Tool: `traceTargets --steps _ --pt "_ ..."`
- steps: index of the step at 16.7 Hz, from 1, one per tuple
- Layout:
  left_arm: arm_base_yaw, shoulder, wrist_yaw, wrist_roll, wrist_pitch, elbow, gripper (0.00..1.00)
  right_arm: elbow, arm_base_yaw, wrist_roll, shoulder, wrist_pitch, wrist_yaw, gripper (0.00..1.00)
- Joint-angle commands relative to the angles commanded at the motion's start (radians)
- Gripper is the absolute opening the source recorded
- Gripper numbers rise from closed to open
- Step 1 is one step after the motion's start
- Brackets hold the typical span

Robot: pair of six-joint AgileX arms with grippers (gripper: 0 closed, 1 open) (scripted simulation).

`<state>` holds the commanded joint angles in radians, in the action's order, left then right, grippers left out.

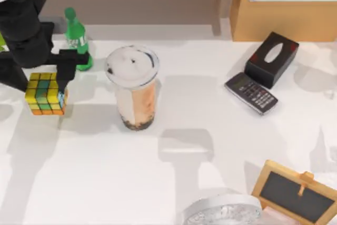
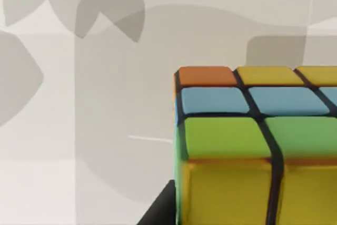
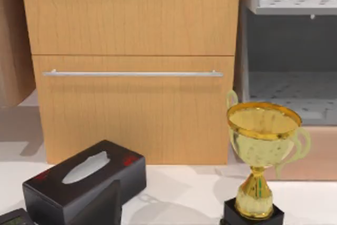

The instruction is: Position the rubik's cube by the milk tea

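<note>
The rubik's cube point(image 1: 45, 94) is at the left of the table, its top yellow and green, with my left gripper point(image 1: 42, 84) shut on it from above. Its shadow falls on the table below it. The left wrist view shows the rubik's cube point(image 2: 253, 146) close up, with a dark fingertip point(image 2: 160, 210) beside it. The milk tea point(image 1: 134, 90), a tall clear cup with a white lid, stands upright to the cube's right, with a gap between them. A dark part of my right gripper point(image 3: 102, 209) sits near the black tissue box.
A green bottle point(image 1: 76, 38) stands just behind the cube and my left arm. A black tissue box point(image 1: 271, 59) and a calculator point(image 1: 251, 93) lie at the back right. A small chalkboard point(image 1: 295, 193) and a round white object point(image 1: 224, 212) are at the front right. A gold trophy point(image 3: 260, 156) stands by the wooden cabinet point(image 3: 131, 51).
</note>
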<state>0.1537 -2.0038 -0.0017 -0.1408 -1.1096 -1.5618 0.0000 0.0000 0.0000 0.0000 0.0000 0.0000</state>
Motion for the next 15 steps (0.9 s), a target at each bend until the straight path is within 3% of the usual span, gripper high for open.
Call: traceTargets --steps 15 --pt "0.016 -0.009 0.006 -0.006 0.067 0.037 0.00 0.000 0.000 0.000 0.000 0.000 0.000 1.00"
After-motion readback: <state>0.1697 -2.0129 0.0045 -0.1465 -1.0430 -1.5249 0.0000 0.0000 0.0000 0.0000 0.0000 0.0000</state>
